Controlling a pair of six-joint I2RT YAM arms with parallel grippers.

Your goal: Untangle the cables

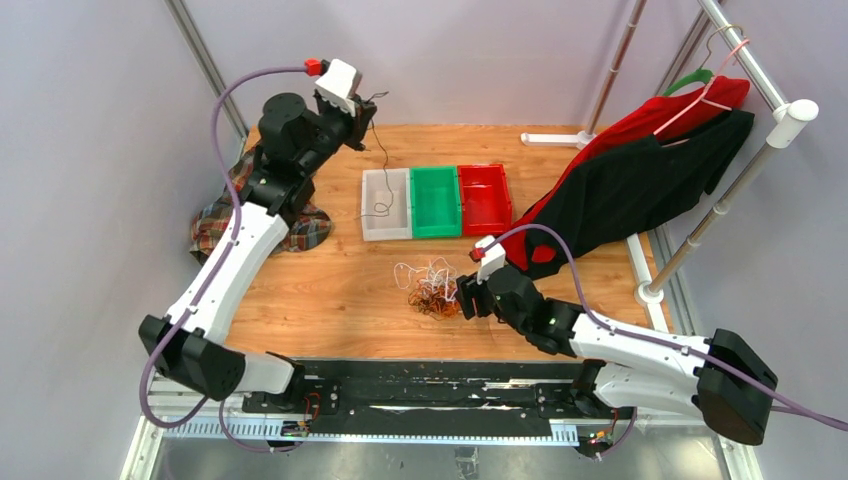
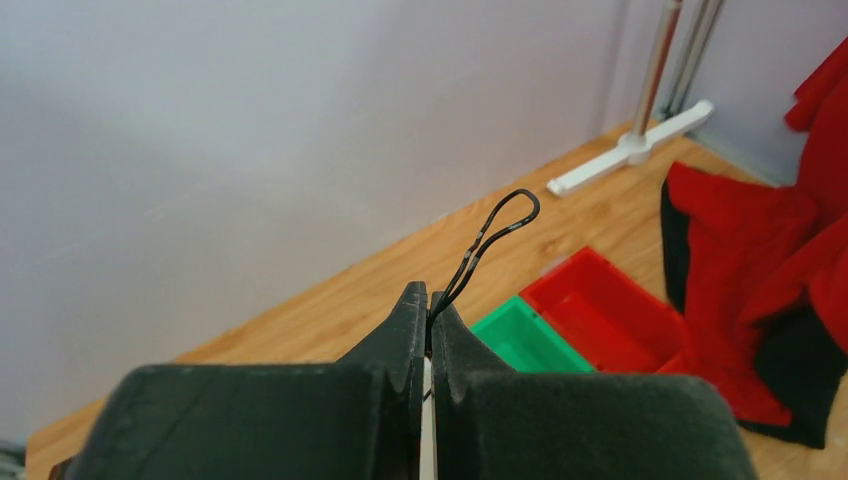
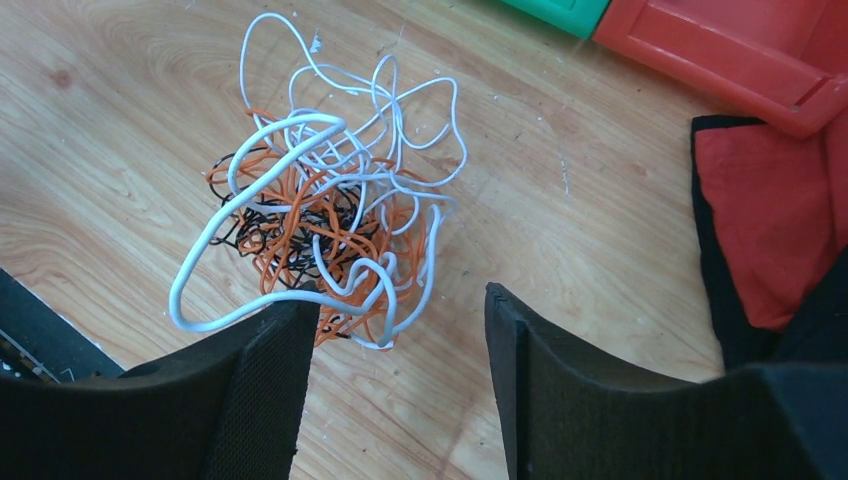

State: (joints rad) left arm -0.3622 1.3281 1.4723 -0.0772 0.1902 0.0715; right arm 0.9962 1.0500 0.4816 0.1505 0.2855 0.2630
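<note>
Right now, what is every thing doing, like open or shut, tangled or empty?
left gripper, shut on black cable, up high.
right gripper, open, beside cable heap.
black cable, hanging, lower end at clear bin.
cable heap, tangled, on table.
green bin, empty.
red bin, empty.
garment, hanging on rack.
plaid cloth, crumpled.

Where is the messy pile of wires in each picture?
Top view: wire pile mid-table, just left of the right gripper.
Left wrist view: not in it; only one black wire pinched in shut jaws.
Right wrist view: centre-left, just past the open jaws.
Shared landmark: the red bin, in all three.
</note>
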